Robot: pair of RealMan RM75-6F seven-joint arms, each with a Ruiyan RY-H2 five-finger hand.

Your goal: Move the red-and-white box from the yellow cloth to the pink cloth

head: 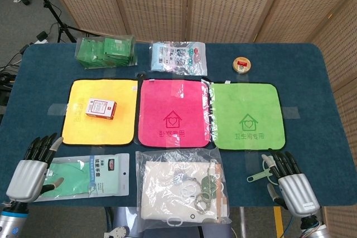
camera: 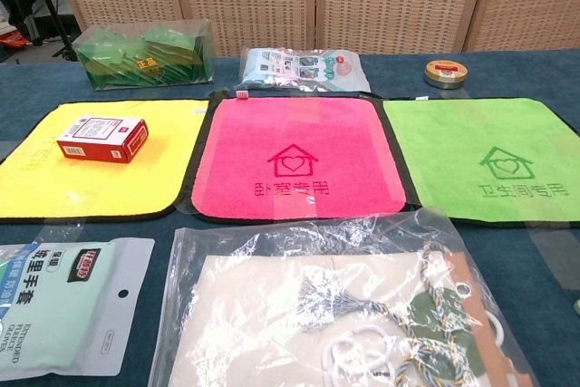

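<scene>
We are seeing a blue-covered surface point(head: 318, 87) carrying three cloths in a row: yellow cloth point(head: 100, 129), pink cloth point(head: 174, 112), green cloth point(head: 248, 115). Behind them are lying a green packet point(head: 106, 52), a clear pouch point(head: 177, 57) and a round tin point(head: 242, 64); in front, a glove pack point(head: 92, 175) and a clear bag point(head: 181, 185).

Red-and-white box point(head: 101, 108) lies on the yellow cloth point(head: 78, 126); right of that, a pink cloth point(head: 174, 112) with a darker house-and-heart print, then a green cloth point(head: 245, 116), on blue table point(head: 312, 82).
</scene>
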